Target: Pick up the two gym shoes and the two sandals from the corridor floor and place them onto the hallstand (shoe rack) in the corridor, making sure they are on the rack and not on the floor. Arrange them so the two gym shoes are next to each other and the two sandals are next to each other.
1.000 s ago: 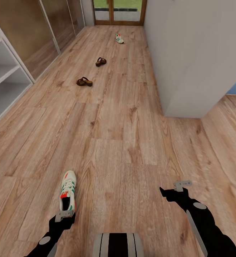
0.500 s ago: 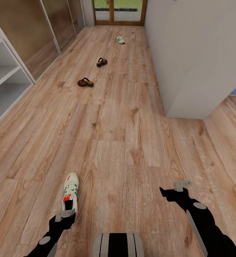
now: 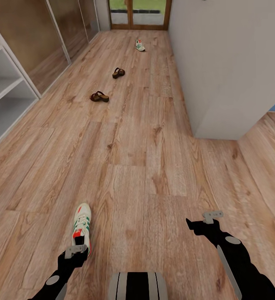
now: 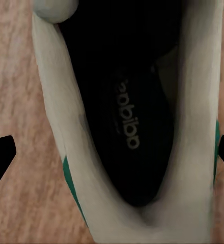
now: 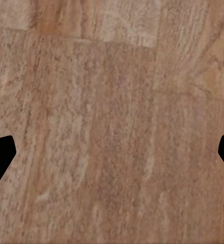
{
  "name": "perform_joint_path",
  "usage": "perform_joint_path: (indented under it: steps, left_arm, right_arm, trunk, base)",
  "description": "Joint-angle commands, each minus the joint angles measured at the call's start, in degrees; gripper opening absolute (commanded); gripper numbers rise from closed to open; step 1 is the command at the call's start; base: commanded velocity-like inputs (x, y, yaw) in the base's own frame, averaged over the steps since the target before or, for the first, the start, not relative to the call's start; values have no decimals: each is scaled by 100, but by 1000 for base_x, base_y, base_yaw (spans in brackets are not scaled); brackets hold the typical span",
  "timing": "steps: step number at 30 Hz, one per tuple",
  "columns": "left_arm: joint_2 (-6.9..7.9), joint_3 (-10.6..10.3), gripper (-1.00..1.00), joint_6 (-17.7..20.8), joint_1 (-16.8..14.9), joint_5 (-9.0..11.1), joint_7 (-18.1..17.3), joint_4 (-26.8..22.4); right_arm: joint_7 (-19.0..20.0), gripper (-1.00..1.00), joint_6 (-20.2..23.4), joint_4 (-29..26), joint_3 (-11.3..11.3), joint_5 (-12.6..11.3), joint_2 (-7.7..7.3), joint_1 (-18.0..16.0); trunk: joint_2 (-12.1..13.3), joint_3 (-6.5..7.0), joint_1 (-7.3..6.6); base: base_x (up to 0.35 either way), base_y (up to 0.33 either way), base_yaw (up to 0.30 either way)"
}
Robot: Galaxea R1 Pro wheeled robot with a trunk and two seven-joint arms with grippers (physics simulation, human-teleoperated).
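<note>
One cream-white gym shoe (image 3: 81, 224) with green stripes lies on the corridor floor (image 3: 146, 166), right in front of my left gripper (image 3: 76, 250). In the left wrist view the shoe's dark opening (image 4: 127, 117) sits between the wide-apart fingers of my left gripper (image 4: 112, 157), which is open. My right gripper (image 3: 212, 216) hangs open over bare planks (image 5: 112, 127). The other gym shoe (image 3: 140, 45) lies far down the corridor. Both brown sandals (image 3: 99, 96) (image 3: 118, 72) rest mid-corridor. Part of the pale grey hallstand (image 3: 4, 89) shows at the left edge.
A white wall corner (image 3: 221, 83) juts in from the right and narrows the corridor. Wood-panelled sliding doors (image 3: 50, 37) line the left side past the hallstand. A glazed door (image 3: 139, 14) closes the far end. Open floor lies between me and the sandals.
The whole picture has shifted slightly, so the camera moved forward. The near gym shoe now sits closer under my left gripper. Both grippers keep the same pose.
</note>
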Motion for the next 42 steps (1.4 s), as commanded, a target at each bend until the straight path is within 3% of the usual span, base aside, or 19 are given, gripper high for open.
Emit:
perform_joint_path:
  steps: [1,25,42]
  left_arm:
    - [-5,13,-100,-18,-2,-5,-9,8]
    - [10,37,-100,-31,-2,22,-13,-24]
    - [19,37,-100,-30,-2,27,-13,-29]
  right_arm:
    - [32,100,29,-7,-8,6,1,-2]
    - [24,100,29,-7,-8,6,1,-2]
    - [41,100,12,-7,-8,20,-34,-2]
  trunk:
    - [-1,-3,-1]
    - [-1,-3,-1]
    - [22,373,-45]
  base:
    - [7,0,0]
    - [0,0,0]
    - [0,0,0]
